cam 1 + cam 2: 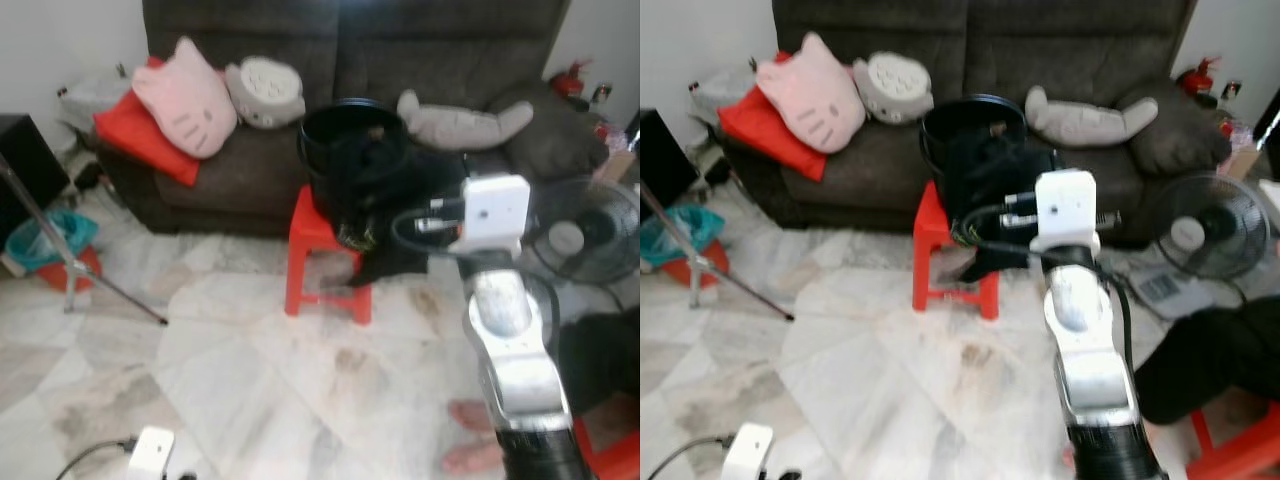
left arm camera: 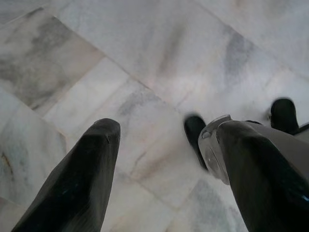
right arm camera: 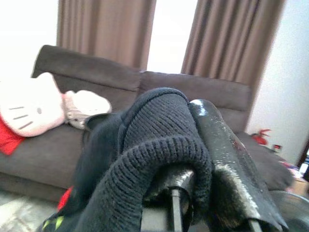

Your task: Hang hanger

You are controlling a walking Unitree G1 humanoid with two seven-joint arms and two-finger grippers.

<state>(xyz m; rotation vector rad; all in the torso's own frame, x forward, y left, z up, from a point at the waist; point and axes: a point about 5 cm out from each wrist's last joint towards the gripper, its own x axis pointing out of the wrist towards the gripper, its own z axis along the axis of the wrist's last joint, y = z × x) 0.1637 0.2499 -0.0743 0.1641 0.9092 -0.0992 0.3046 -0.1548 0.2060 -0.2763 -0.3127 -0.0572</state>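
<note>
Right claw [image 3: 193, 159] clamped on a dark ribbed knit garment [image 3: 145, 145], held up before the sofa [image 1: 420, 50].
The soft, coarse-knit cloth drapes over the glossy black fingers [image 3: 227, 154], trailing toward a round black basket [image 1: 352, 150] on a red plastic stool [image 1: 312, 250]. No hanger can be made out. The left claw [image 2: 164, 169], fingers apart, hangs over smooth veined marble floor [image 1: 250, 370], open well in front of the stool.

Right arm [image 1: 1080, 330] rises from bottom centre-right, white wrist block right of frame centre. Behind it, black bucket [image 1: 975, 150] with dark clothing on red stool [image 1: 945, 255]. Dark sofa [image 1: 980, 60] across top holds pink cat pillow [image 1: 810, 95], grey plush [image 1: 1085, 120]. Fan [image 1: 1210, 235] at right.
</note>
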